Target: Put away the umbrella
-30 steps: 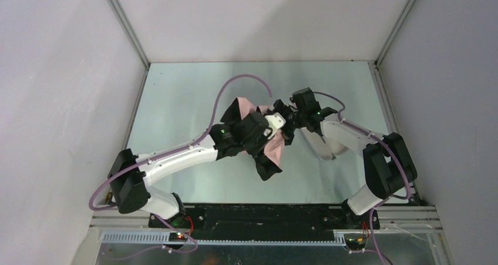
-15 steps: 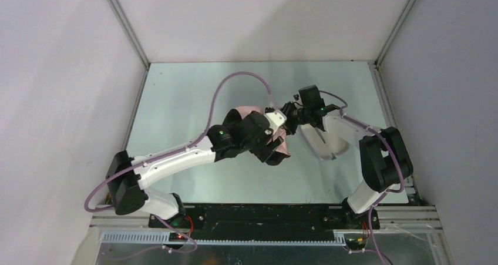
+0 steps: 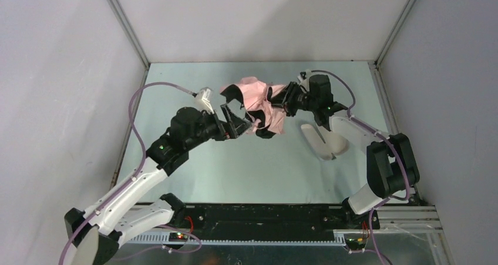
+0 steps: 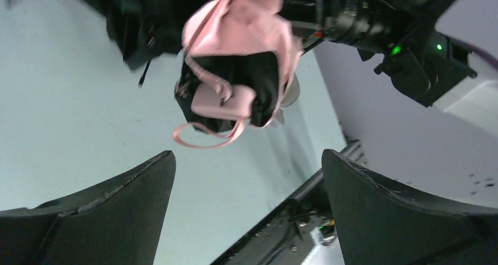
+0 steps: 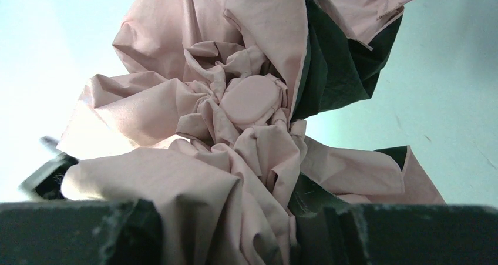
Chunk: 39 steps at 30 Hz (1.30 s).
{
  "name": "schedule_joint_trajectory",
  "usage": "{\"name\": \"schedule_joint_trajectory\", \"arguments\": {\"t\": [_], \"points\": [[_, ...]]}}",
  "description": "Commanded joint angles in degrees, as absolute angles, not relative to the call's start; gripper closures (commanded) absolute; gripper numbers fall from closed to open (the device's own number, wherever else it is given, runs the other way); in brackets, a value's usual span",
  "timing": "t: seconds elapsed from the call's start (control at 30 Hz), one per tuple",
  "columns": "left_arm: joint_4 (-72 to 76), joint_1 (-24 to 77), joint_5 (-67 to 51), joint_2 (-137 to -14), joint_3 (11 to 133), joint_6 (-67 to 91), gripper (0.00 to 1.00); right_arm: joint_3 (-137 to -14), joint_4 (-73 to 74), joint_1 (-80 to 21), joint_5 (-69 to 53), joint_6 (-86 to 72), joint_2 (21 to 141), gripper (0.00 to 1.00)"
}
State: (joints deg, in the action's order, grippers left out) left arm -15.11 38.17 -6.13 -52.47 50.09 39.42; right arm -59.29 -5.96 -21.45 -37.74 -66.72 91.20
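The left gripper (image 3: 235,117) gapes empty just left of the umbrella (image 3: 258,99). The umbrella hangs crumpled above the desk's (image 3: 246,165) far middle, its fabric clenched by the right gripper (image 3: 285,99), probably so the loose canopy can be gathered. Bare desk lies beneath and nearer, and the case (image 3: 322,141) lies apart toward the right edge.

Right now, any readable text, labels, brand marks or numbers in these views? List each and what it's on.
None readable in any view.
umbrella: plain pink fabric with a black underside, no print showing.
pale case: bare on the side that shows.
green lights on the arm housing: lights only, no lettering beside them.
boards at the arm bases: any marking is too small to read.
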Motion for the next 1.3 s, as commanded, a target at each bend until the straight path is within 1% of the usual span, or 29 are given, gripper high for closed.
{"name": "schedule_joint_trajectory", "arguments": {"t": [0.0,0.13,0.23,0.33,0.57,0.63,0.8,0.93,1.03,1.1,1.13,1.17,1.23,1.27], "points": [[-6.4,32.8,-15.9,-52.9,45.0,55.0,0.0,-60.1,-20.1,-20.9,-39.1,-71.0,86.6,1.0],[4.7,30.8,-22.9,-57.0,42.6,64.0,0.0,-58.7,-28.9,-21.3,-37.4,-74.9,85.9,1.0],[14.6,30.7,-23.1,-59.8,42.4,69.7,0.0,-57.9,-36.1,-21.5,-36.3,-77.8,85.6,1.0],[24.1,30.7,-21.6,-61.1,42.0,76.2,0.0,-57.8,-37.7,-21.5,-36.5,-78.9,84.9,1.0],[31.5,31.6,-18.3,-65.3,39.8,91.2,0.0,-54.1,-44.3,-21.6,-35.7,-82.5,82.6,1.0],[32.6,31.9,-15.3,-65.3,38.4,93.4,0.0,-52.7,-46.5,-21.7,-34.5,-83.2,81.7,1.0],[31.4,32.6,-12.1,-65.9,37.2,96.9,0.0,-51.1,-48.8,-21.8,-32.4,-83.9,80.0,1.0],[36.4,33.5,-11.7,-70.5,38.5,100.4,0.01,-50.8,-48.0,-22.1,-32.9,-83.3,79.1,1.0],[38.4,34.2,-12.8,-72.7,39.8,102.2,0.06,-50.0,-46.7,-21.7,-33.0,-82.1,77.8,1.0],[36.6,34.6,-14.5,-74.3,41.8,101.8,0.11,-49.9,-46.0,-22.4,-33.7,-80.9,77.4,1.0],[36.1,34.9,-15.0,-75.2,42.9,101.9,0.16,-49.9,-45.1,-22.6,-34.0,-79.7,77.1,1.0],[36.0,35.0,-15.7,-75.5,43.2,102.1,0.19,-49.9,-44.4,-23.3,-34.0,-78.1,76.6,1.0],[37.5,35.1,-16.7,-76.7,43.8,102.7,0.35,-49.9,-41.9,-24.3,-33.6,-76.0,76.0,1.0],[38.1,34.9,-17.1,-77.4,44.1,102.9,0.51,-49.9,-41.0,-24.7,-33.6,-75.5,75.9,1.0]]}}
